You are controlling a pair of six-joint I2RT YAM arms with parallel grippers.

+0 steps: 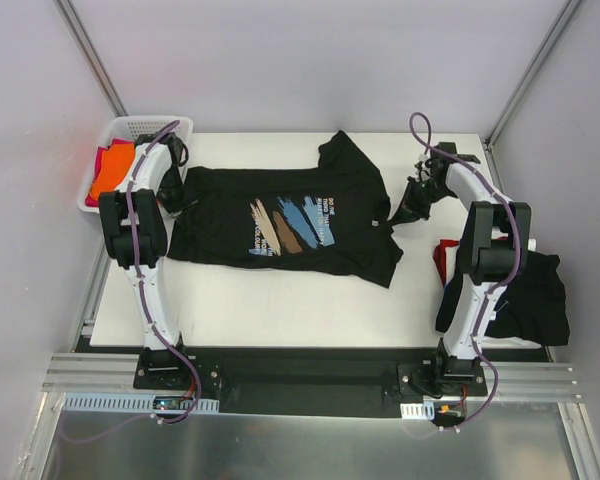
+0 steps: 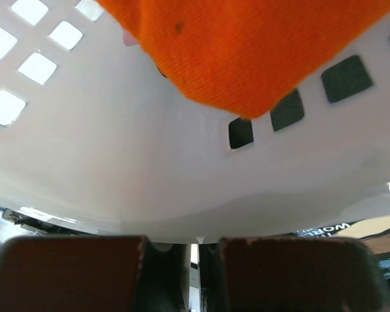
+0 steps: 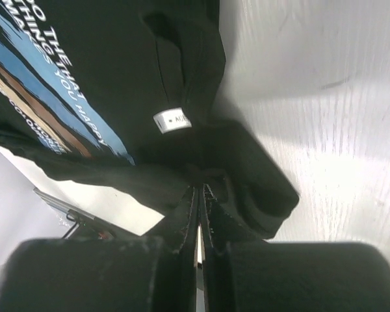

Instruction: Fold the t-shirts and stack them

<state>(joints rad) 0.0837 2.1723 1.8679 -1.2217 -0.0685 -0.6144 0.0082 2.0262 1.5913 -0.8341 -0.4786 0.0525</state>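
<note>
A black t-shirt (image 1: 280, 225) with a blue, tan and brown brush-stroke print and white text lies spread flat across the middle of the table (image 1: 280, 310). My right gripper (image 1: 405, 212) is at its right side near the collar. In the right wrist view the right gripper (image 3: 200, 188) is shut on a bunched fold of that black t-shirt (image 3: 84, 78), just below its white neck label (image 3: 172, 120). My left gripper (image 1: 173, 195) is at the shirt's left edge, against the basket. In the left wrist view the left gripper (image 2: 196, 242) is shut, and no cloth shows between its fingers.
A white lattice basket (image 1: 130, 123) stands at the back left, holding an orange shirt (image 1: 110, 175) and a red one (image 1: 102, 155). Its wall (image 2: 149, 162) fills the left wrist view, with the orange cloth (image 2: 260, 45) above. Black shirts (image 1: 530, 290) and a red one (image 1: 442, 258) lie at the right.
</note>
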